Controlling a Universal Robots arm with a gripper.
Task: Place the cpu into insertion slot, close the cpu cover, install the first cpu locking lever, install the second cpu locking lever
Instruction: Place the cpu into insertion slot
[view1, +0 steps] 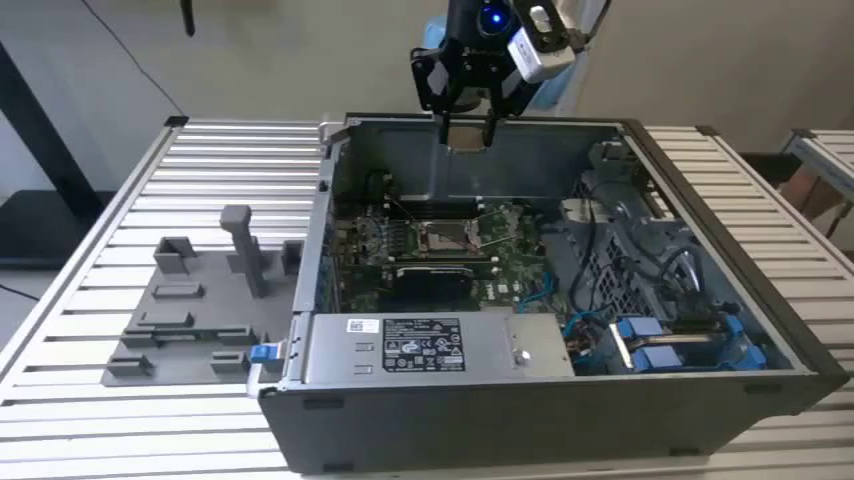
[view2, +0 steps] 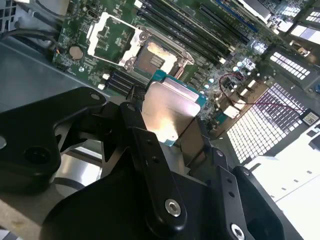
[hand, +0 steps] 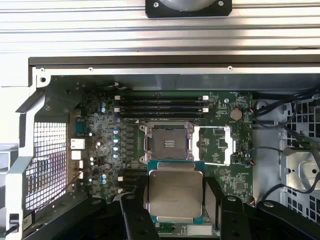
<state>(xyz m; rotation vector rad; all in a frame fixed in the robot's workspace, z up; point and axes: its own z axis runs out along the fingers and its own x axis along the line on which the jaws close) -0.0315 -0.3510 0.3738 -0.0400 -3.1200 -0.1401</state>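
Pincer (view1: 467, 128) is clamped on the cpu (hand: 176, 192), pinching the flat chip by two opposite edges, high over the open computer case (view1: 561, 395). Insertion slot (hand: 169, 145) is well below the pincer and bare. The cpu cover (hand: 216, 145) lies flipped open just beside the slot.

To do it well, my judgement: chip goes in level, corners squared to the slot, centred before descent, gentle release, no sideways drag across the pins.

Hard to see: chip's underside and orientation marks are hidden. Locking levers are too thin to sort out. Where the pincer meets the chip's edges is partly covered in both wrist views.
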